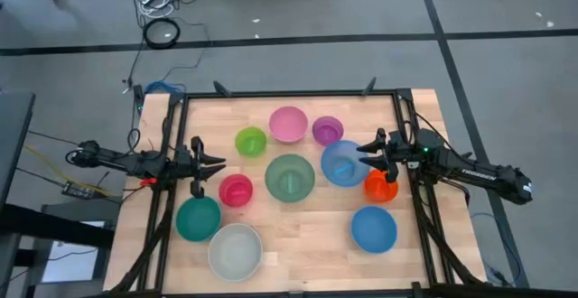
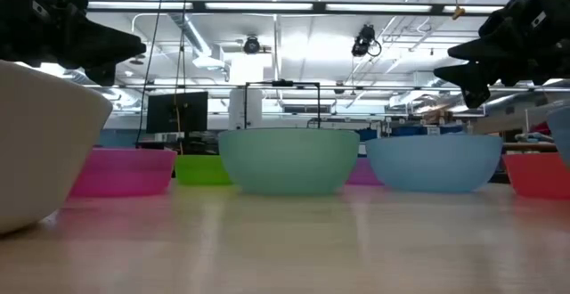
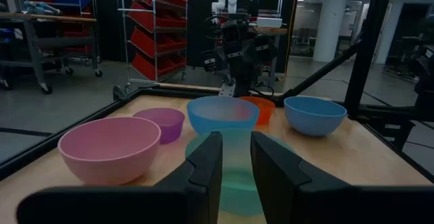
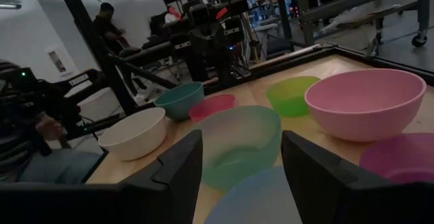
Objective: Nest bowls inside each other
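Light wooden tabletop point(image 1: 307, 239) framed by dark rails, set on a grey floor with dark seams; loose cables point(image 1: 161, 29) on the floor beyond the far edge. Ten bowls spread over the wood, none nested. Toward the far edge: lime green bowl point(image 1: 251, 141), pink bowl point(image 1: 288, 124), purple bowl point(image 1: 327, 130). At the middle: sage green bowl point(image 1: 290, 177), with light blue bowl point(image 1: 344, 163) just beside it toward the right edge and magenta bowl point(image 1: 236, 190) toward the left edge. Orange bowl point(image 1: 380, 186) near the right edge, touching the light blue one. Toward the near edge: teal bowl point(image 1: 198, 218), pale grey-white bowl point(image 1: 235, 251), blue bowl point(image 1: 374, 228).

Left gripper point(image 1: 217, 163) above the left edge, fingers slightly apart, holding nothing. Right gripper point(image 1: 363, 153) over the light blue bowl's rim, fingers partly open, empty.

Beyond the table: bright ceiling strip lights point(image 2: 267, 7), a dark monitor point(image 2: 177, 111), red bin shelving point(image 3: 152, 27), and a person point(image 4: 108, 27) in dark clothes standing far off.
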You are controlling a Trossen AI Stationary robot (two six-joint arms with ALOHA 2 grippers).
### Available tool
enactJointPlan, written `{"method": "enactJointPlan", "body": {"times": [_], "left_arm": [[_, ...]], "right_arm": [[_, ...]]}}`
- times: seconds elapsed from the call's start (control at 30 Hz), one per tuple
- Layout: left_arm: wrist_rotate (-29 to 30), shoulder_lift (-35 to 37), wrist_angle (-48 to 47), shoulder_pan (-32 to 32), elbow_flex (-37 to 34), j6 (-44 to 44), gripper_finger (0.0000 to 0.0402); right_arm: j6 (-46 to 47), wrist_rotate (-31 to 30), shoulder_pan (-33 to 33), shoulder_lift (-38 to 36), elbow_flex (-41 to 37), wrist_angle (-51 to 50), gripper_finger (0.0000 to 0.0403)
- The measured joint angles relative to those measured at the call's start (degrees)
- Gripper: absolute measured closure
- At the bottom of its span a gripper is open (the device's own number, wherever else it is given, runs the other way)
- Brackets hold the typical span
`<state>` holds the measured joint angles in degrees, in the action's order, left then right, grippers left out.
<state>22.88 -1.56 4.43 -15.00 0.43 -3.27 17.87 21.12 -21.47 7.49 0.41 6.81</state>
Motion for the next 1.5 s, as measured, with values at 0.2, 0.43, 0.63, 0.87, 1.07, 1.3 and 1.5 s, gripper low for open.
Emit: {"method": "enactJointPlan", "body": {"times": [0.2,0.43,0.63,0.87,1.07,1.3,1.5], "left_arm": [[0.0,0.0,0.0,0.0,0.0,0.0,0.0316],[0.0,0.0,0.0,0.0,0.0,-1.1,0.0316],[0.0,0.0,9.0,0.0,0.0,-7.3,0.0316],[1.6,0.0,17.8,0.0,0.0,-4.4,0.0316],[2.7,0.0,21.8,0.0,0.0,2.5,0.0316],[3.1,0.0,26.6,0.0,0.0,8.2,0.0316],[6.7,-1.2,26.6,0.0,4.1,17.7,0.0316]], "right_arm": [[0.0,0.0,0.0,0.0,0.0,0.0,0.0213],[0.0,0.0,0.0,0.0,0.0,0.0,0.0213],[3.0,-4.4,0.0,0.0,0.0,5.0,0.0213],[16.1,-7.8,0.0,0.0,0.0,12.8,0.0213],[14.7,-12.9,0.0,0.0,0.5,15.0,0.0213],[19.4,-12.3,0.4,0.1,1.1,17.5,0.0213],[17.0,-13.5,0.4,0.1,1.1,15.8,0.0213]]}}
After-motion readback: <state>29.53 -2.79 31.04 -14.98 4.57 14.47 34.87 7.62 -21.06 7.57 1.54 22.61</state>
